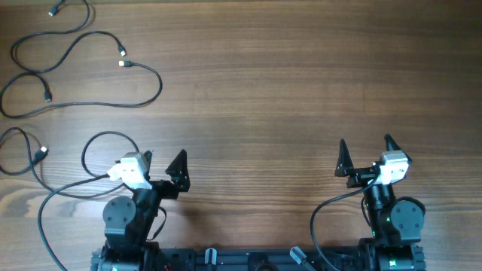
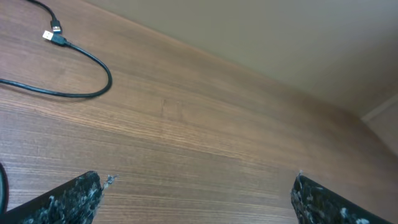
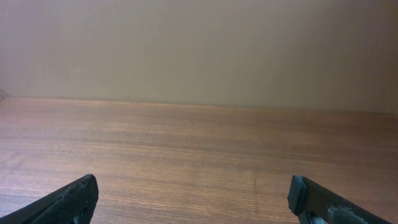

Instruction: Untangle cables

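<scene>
It looks to me like a robot lab: I see a wooden table (image 1: 286,90), a plain beige wall (image 3: 199,50) behind it, and two arms (image 1: 124,218) mounted at its edge.

We see a table (image 1: 286,83) of brown wood with fine, straight grain, its finish smooth and matt with only a faint sheen. The cables (image 2: 109,79) at the upper left of the left wrist view wear a smooth black sheath, plastic or rubber, slightly glossy. The plug (image 2: 51,36) there looks like bright bare metal. The fingers (image 2: 68,199) of the left gripper (image 2: 196,179) are black and rough, flecked with pale specks. Those of the right gripper (image 3: 193,181) look matt black and smoother. The wrist housings (image 1: 129,169) seem to be smooth white plastic. The wall (image 3: 199,43) is plain, matt beige.
</scene>
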Robot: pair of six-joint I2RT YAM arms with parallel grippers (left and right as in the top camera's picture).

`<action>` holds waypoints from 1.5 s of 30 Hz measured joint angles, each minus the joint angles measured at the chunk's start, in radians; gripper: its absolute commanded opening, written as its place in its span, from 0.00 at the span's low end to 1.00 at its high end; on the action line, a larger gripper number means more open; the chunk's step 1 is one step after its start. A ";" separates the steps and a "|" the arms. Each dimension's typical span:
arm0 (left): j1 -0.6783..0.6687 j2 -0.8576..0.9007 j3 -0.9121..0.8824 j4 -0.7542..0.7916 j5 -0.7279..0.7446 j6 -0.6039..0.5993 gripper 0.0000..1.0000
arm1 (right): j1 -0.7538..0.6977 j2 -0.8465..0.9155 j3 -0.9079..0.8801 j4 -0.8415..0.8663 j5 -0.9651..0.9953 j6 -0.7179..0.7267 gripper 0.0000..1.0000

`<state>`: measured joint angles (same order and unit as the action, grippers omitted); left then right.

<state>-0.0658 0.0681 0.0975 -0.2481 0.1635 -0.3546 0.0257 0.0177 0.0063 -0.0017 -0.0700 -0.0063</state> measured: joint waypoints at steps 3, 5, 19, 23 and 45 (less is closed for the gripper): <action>0.002 -0.015 -0.026 0.080 0.000 0.016 1.00 | 0.000 0.000 0.000 0.000 0.000 0.000 1.00; 0.002 -0.027 -0.043 0.131 0.000 0.032 1.00 | 0.000 0.000 0.000 0.000 0.000 0.000 1.00; 0.007 -0.055 -0.083 0.244 -0.108 0.092 1.00 | 0.000 0.000 0.000 0.000 0.000 0.000 1.00; 0.007 -0.055 -0.087 0.176 -0.126 0.108 1.00 | 0.000 0.000 0.000 0.000 0.000 0.000 1.00; 0.040 -0.055 -0.087 0.176 -0.129 0.284 1.00 | 0.000 0.000 0.000 0.000 0.000 0.000 1.00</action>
<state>-0.0257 0.0135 0.0105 -0.0723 0.0345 -0.0704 0.0257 0.0177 0.0063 -0.0013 -0.0700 -0.0063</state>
